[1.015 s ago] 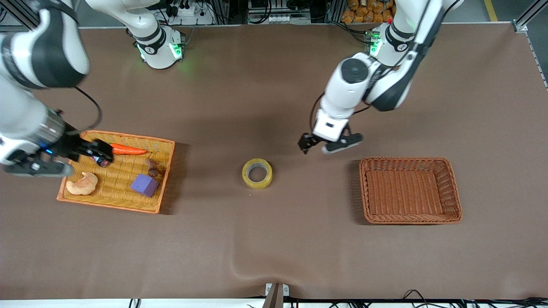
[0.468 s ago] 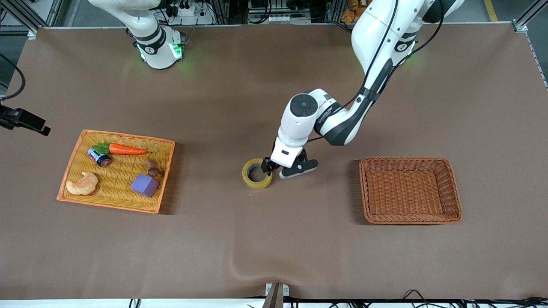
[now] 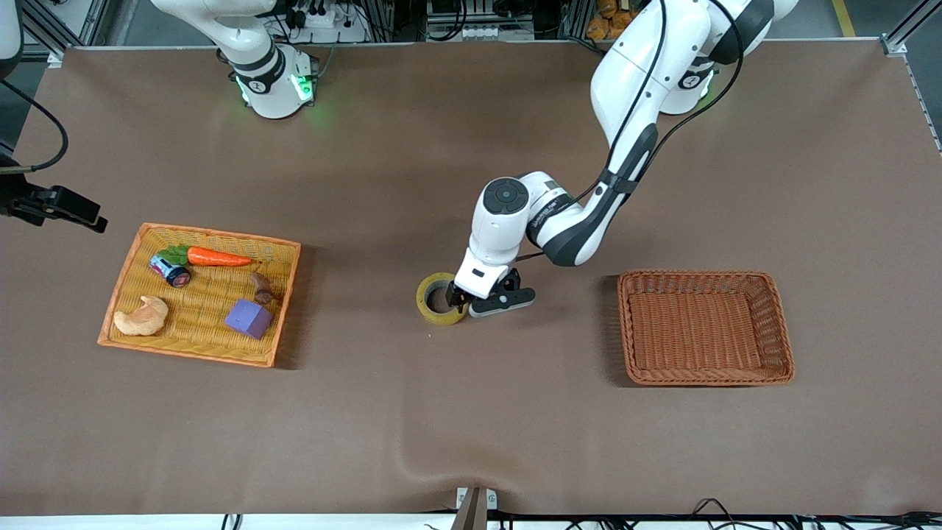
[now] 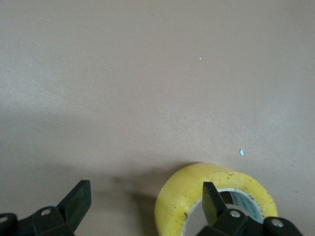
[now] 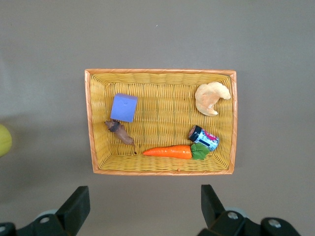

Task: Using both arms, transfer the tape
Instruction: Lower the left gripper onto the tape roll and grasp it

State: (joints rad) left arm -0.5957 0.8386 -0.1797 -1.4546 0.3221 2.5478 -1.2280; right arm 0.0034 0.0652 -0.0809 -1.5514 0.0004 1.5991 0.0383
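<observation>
The left tool sits spread open astride the tape roll's wall — one finger in the core — while the right tool, also open, waits over the yellow basket.

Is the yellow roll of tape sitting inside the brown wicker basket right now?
No, the yellow roll of tape lies on the bare brown table, apart from the brown wicker basket.
</observation>
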